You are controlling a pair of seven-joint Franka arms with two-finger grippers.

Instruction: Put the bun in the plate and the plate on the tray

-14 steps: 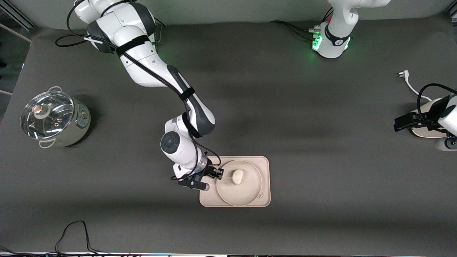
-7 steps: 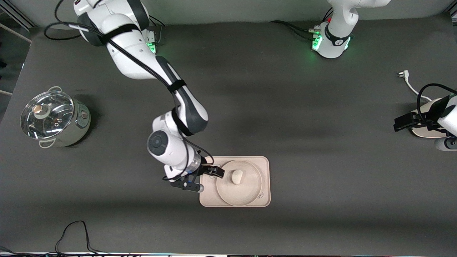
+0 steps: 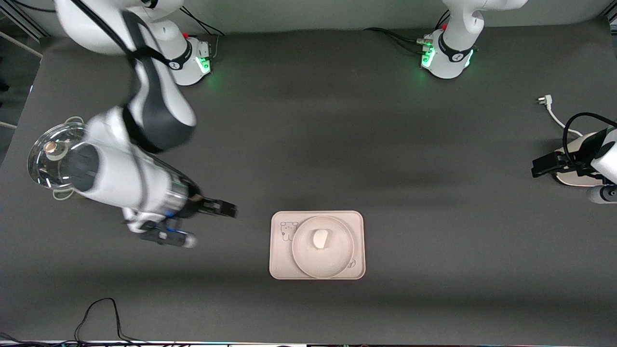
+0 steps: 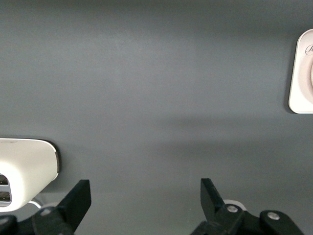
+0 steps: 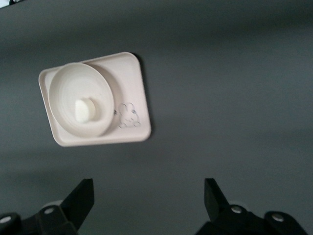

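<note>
The small white bun (image 3: 320,238) lies in the middle of the round cream plate (image 3: 308,262). The plate rests on the rectangular cream tray (image 3: 282,265), whose bear drawing shows beside the plate. In the right wrist view the bun (image 5: 84,110), plate (image 5: 68,83) and tray (image 5: 132,78) lie well below. My right gripper (image 3: 226,209) (image 5: 148,185) hangs open and empty, high over bare table between the pot and the tray. My left gripper (image 3: 540,166) (image 4: 145,188) waits open and empty at the left arm's end of the table. One end of the tray (image 4: 303,73) shows in the left wrist view.
A cream electric pot with a glass lid (image 3: 48,154) stands at the right arm's end, partly covered by the right arm. A white toaster lies under the left hand, and its cable and plug (image 3: 543,100) trail toward the bases.
My right gripper has come off the plate's rim, opened wide and swung up and away toward the pot. Plate and bun stay on the tray. The left arm has not moved.
</note>
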